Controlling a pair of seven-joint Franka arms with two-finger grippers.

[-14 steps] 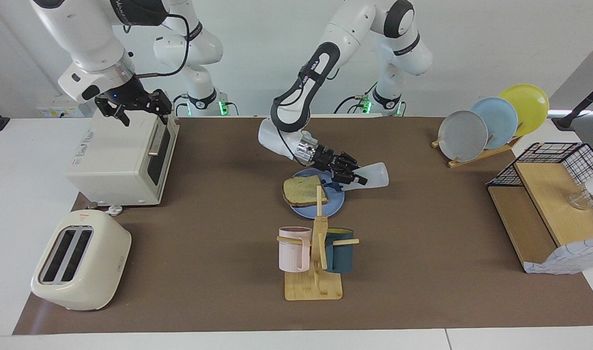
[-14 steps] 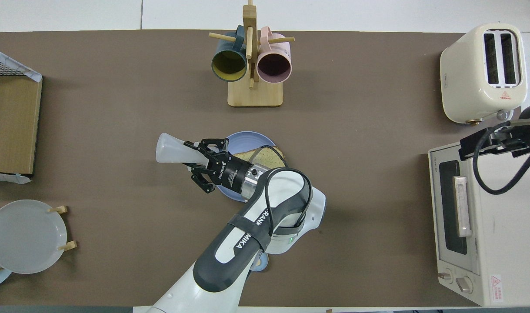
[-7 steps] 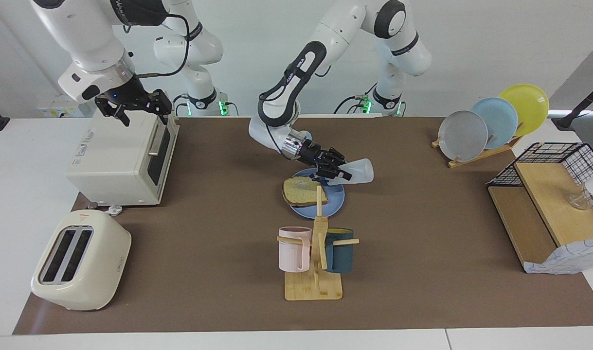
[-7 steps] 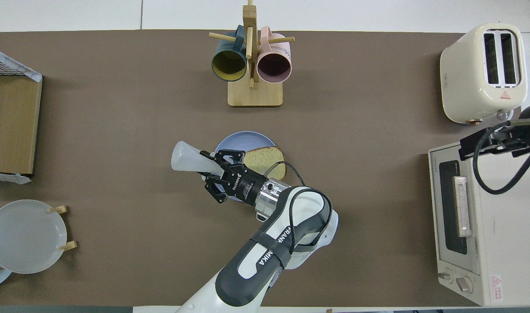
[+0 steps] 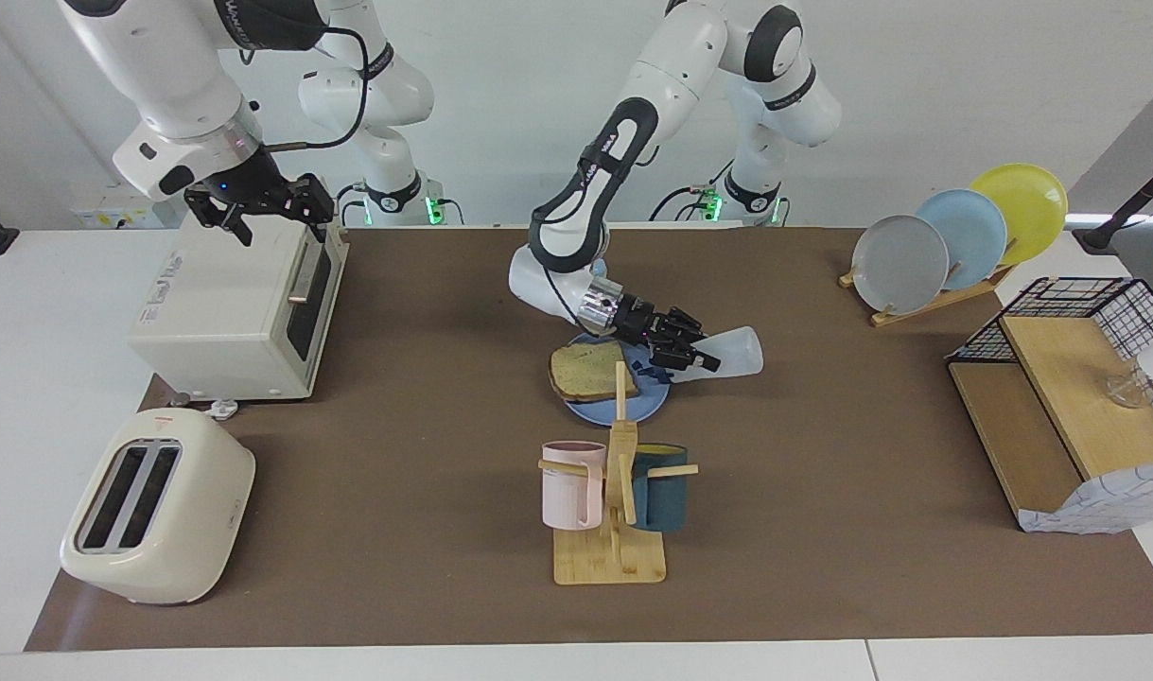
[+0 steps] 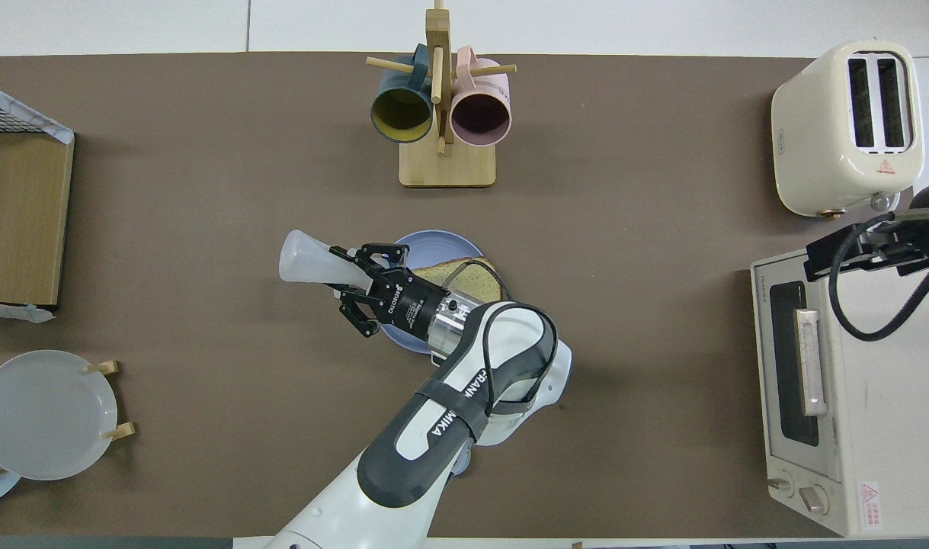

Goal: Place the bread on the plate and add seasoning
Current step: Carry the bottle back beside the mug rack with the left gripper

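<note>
Facing view, bread [image 5: 590,372]: toasted slice, tan-green crumb, dark crust, lying flat on the blue plate [image 5: 644,407] mid-bench.
Seasoning [image 5: 735,352]: translucent white bottle tipped nearly level, its cap end hidden in the grip, its wide end pointing toward the left arm's end of the bench.
Left end effector [image 5: 682,352]: fingers clamped on the seasoning, over the plate's edge beside the bread.
Right end effector [image 5: 259,200]: waiting above the toaster oven [image 5: 235,307], fingers spread wide, holding nothing.
Change: half a second ago the bottle already hung beside the plate; it has moved only a little.
Overhead view: bottle [image 6: 312,264] overhangs bare bench beside the plate [image 6: 441,245].
</note>
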